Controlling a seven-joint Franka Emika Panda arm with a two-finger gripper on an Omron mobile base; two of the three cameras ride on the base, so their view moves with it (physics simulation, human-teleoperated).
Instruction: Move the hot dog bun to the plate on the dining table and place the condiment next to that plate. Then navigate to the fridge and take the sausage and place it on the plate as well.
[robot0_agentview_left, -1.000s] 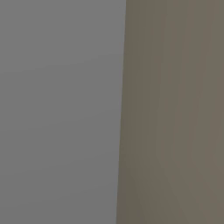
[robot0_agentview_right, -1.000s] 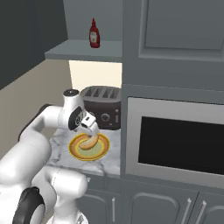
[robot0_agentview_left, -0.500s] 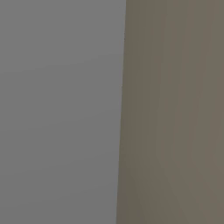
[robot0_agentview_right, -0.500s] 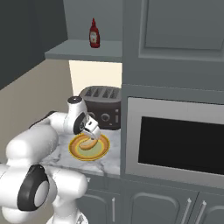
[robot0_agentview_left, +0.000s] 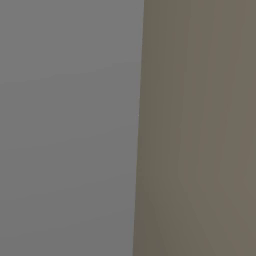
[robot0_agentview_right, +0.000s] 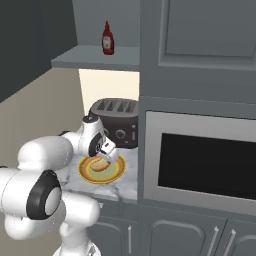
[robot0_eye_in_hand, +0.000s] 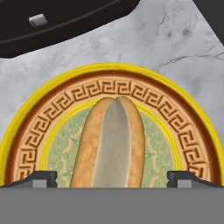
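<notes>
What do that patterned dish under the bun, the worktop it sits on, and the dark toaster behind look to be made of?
The patterned dish looks like glazed ceramic: yellow rim, printed key-pattern band, smooth surface. The worktop looks like polished marble or an imitation of it, pale grey with darker veins. The toaster seems to be dark metal or plastic with a slight sheen; the render leaves that open. The bun looks like soft baked bread, golden and matte.

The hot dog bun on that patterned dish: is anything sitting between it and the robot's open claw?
Nothing visible does. The hot dog bun lies bare on the yellow-rimmed dish, and the open gripper is right above it, a fingertip on each side. The toaster stands behind the dish, out of the way.
</notes>
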